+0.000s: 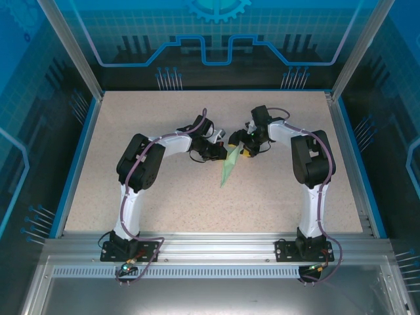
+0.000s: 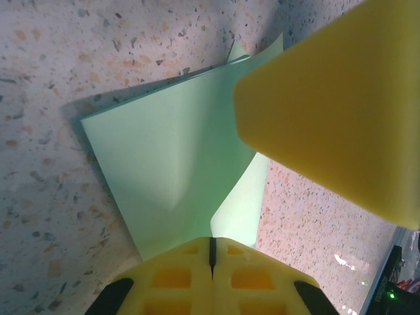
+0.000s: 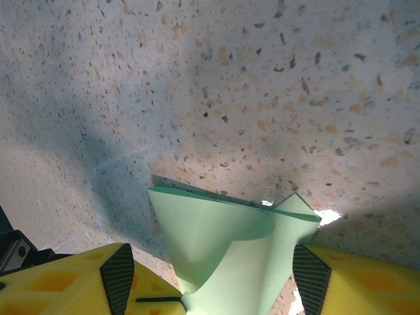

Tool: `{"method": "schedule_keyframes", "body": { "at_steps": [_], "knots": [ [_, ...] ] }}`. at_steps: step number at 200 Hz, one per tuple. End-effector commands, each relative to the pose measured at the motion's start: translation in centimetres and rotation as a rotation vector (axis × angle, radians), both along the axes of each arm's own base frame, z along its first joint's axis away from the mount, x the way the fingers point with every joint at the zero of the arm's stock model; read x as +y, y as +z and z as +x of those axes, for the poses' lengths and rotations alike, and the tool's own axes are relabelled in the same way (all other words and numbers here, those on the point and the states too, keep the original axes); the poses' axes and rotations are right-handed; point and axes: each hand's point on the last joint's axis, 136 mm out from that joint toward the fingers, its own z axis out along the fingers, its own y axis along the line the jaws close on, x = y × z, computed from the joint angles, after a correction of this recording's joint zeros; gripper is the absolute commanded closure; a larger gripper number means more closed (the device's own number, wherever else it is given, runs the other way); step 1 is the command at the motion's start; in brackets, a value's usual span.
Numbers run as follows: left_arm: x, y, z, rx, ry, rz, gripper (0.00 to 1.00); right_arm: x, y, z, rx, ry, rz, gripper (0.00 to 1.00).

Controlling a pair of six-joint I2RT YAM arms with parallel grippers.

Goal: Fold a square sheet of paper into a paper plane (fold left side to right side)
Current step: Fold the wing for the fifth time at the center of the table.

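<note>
- on the overhead view i see both arms reaching in to meet at the middle of the table, with the green paper right between their tips and running from there toward the near edge.
- left gripper: its yellow fingers are pressed flat together, and a fold of the green paper runs straight down into the seam between them, so i read it as pinched there.
- right gripper: jaws stand well apart, one finger on each side of the green paper, neither pad pressing on it.
- the paper is folded into layers that curl open rather than lying flat; it throws a shadow on the speckled table.
- from the left wrist i see one of the right gripper's yellow fingers just beside the paper's upper corner.
</note>
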Motion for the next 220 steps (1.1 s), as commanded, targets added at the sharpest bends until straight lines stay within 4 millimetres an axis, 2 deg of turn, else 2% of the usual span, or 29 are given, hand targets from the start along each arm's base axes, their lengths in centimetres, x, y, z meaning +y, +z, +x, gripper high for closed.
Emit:
{"method": "schedule_keyframes", "body": {
  "at_steps": [1, 150, 220],
  "knots": [
    [-0.1, 0.3, 0.5, -0.021, 0.0, 0.005, 0.96, 0.5, -1.8, -0.9, 0.033, 0.034, -0.036, 0.3],
    [0.2, 0.3, 0.9, -0.03, 0.017, 0.015, 0.96, 0.4, -2.1, -1.1, 0.04, 0.034, -0.041, 0.32],
    [0.4, -0.8, 0.8, -0.011, 0.024, 0.03, 0.96, 0.5, -2.1, -1.1, 0.042, 0.038, -0.038, 0.32]
  ]
}}
